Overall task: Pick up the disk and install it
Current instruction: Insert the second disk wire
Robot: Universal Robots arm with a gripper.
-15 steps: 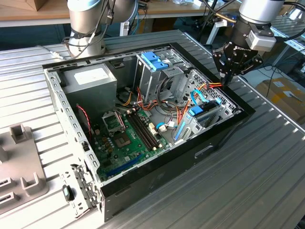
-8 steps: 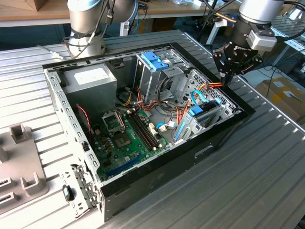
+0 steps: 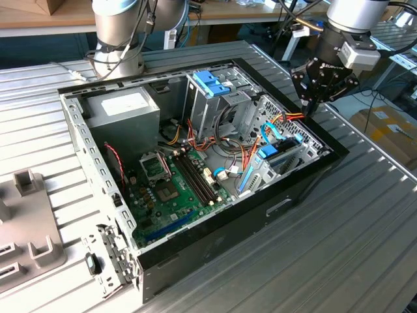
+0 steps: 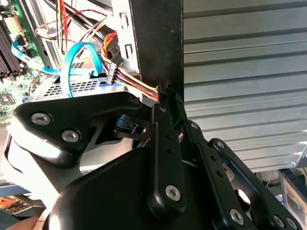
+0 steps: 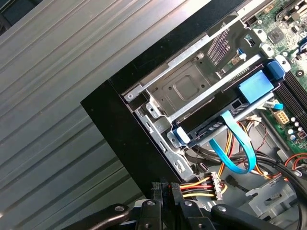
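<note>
Gripping a power cable at the edge of the computer case

The end effector (image 3: 311, 104) is pinched closed on the multicoloured power cable (image 5: 194, 188), right at the case's black rim (image 5: 115, 122). Just beyond, the disk (image 5: 225, 108) sits in its bay, blue cable (image 5: 235, 148) arching beside it. A slipped grip or a hard pull could strain the wires, or snag the plug on the rim.

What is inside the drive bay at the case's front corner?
The disk, blue-railed and blue-labelled, sits in the drive bay, a blue ribbon cable curving from its end. The gripper hovers above that corner. The bay's frame hides the disk's underside.
</note>
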